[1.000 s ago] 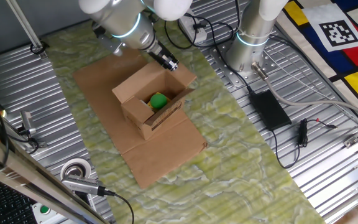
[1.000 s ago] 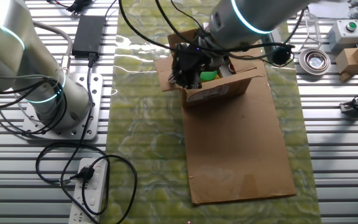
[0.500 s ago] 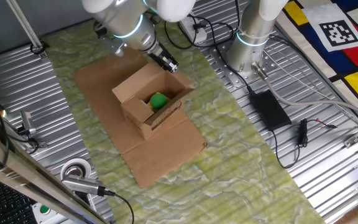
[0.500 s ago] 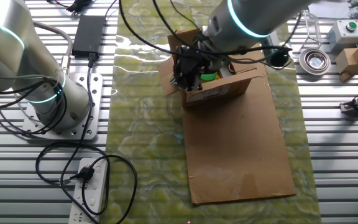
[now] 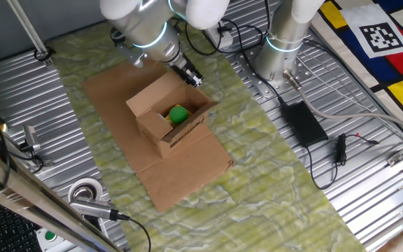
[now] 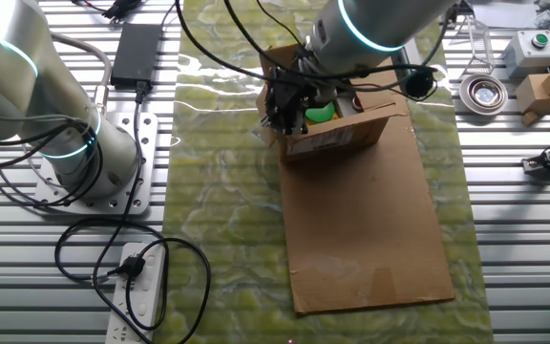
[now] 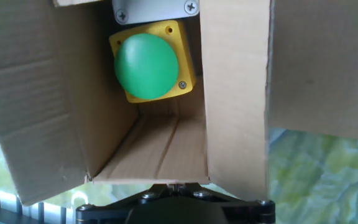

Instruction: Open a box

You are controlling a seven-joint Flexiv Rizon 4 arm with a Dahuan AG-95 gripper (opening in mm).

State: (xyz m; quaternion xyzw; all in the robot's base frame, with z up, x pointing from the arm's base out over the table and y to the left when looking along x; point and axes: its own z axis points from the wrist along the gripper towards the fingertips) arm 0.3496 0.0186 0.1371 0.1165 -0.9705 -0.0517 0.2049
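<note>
Brown box (image 7: 235,93); green, yellow-housed button (image 7: 146,65), seemingly.

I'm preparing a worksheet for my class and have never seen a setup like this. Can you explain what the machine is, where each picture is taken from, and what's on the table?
It is a robot arm whose hand works at a small cardboard box. Two pictures come from fixed cameras on different sides of the table; the third looks out from the hand itself, down into the box. The box's flaps are folded out, showing a green button on a yellow base inside. The box stands on a flat cardboard sheet over a green mat. The hand appears to hold nothing.
</note>
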